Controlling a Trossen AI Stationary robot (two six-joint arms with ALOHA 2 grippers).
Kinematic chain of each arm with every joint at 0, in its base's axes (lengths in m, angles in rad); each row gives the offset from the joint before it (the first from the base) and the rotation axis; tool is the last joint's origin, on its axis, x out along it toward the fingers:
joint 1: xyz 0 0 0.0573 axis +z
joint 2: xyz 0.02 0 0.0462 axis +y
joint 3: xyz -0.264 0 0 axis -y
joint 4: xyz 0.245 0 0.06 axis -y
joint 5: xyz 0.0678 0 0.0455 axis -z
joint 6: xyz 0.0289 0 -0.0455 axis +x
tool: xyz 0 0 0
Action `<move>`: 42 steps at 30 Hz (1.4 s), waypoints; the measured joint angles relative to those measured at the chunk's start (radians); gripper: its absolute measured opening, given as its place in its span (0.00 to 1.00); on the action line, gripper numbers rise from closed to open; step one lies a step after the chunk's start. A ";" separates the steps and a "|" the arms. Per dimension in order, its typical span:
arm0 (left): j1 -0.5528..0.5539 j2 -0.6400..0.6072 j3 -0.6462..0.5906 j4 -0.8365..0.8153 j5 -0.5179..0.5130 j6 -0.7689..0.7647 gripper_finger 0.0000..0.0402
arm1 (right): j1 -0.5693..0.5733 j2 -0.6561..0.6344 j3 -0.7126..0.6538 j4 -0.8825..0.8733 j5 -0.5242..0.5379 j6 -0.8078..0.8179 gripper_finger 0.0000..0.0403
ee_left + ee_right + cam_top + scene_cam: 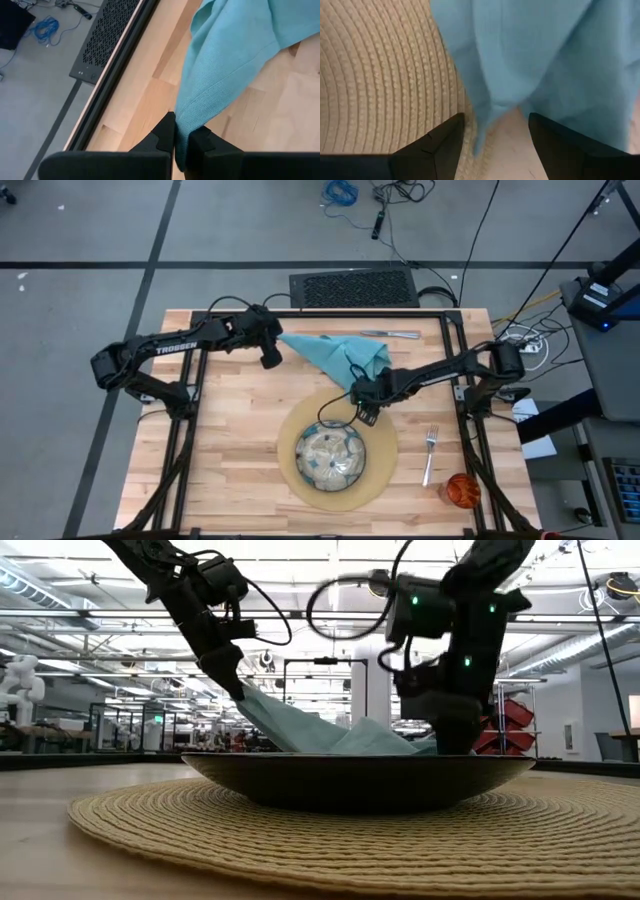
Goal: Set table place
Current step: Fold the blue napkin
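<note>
I see the plate (333, 457) sitting on the placemat (383, 442) near the front of the surface (230, 470). Behind them lies the napkin (340, 353), with the knife (390, 334) further back. The fork (430, 453) lies right of the placemat, the cup (462, 490) beyond it.

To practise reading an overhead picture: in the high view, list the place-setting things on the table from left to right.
Plate on the placemat → teal napkin → fork → orange cup. The knife overlaps the napkin's span, so it is left out.
</note>
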 joint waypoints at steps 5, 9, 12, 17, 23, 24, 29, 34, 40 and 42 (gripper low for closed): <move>0.000 0.000 0.000 -0.001 0.000 0.002 0.00 | 0.001 0.043 0.004 0.050 0.023 -0.009 0.44; 0.000 0.000 0.000 -0.002 0.000 0.002 0.00 | 0.013 0.022 0.000 0.089 0.036 -0.044 0.22; 0.000 0.000 0.000 -0.002 0.000 0.002 0.00 | 0.014 0.003 -0.003 0.093 0.018 -0.074 0.11; 0.000 0.000 0.000 -0.006 0.000 0.000 0.00 | 0.014 -0.019 -0.004 0.127 -0.032 -0.085 0.11; 0.000 0.000 0.000 -0.007 0.010 0.000 0.00 | 0.019 -0.023 -0.004 0.136 -0.031 -0.097 0.02; 0.000 0.000 0.000 -0.009 0.011 0.000 0.00 | 0.020 -0.023 -0.003 0.139 -0.031 -0.099 0.01; 0.000 0.000 0.000 -0.012 0.011 0.000 0.00 | 0.022 -0.030 -0.002 0.140 -0.044 -0.106 0.00; 0.000 0.000 0.000 -0.012 0.011 0.001 0.00 | 0.022 -0.087 -0.002 0.137 -0.055 -0.110 0.00; 0.000 0.000 0.000 -0.008 0.011 0.020 0.00 | 0.021 -0.217 -0.001 0.124 -0.022 -0.115 0.00; 0.000 -0.002 0.000 0.014 0.011 0.020 0.00 | 0.021 -0.257 -0.001 0.115 -0.006 -0.123 0.00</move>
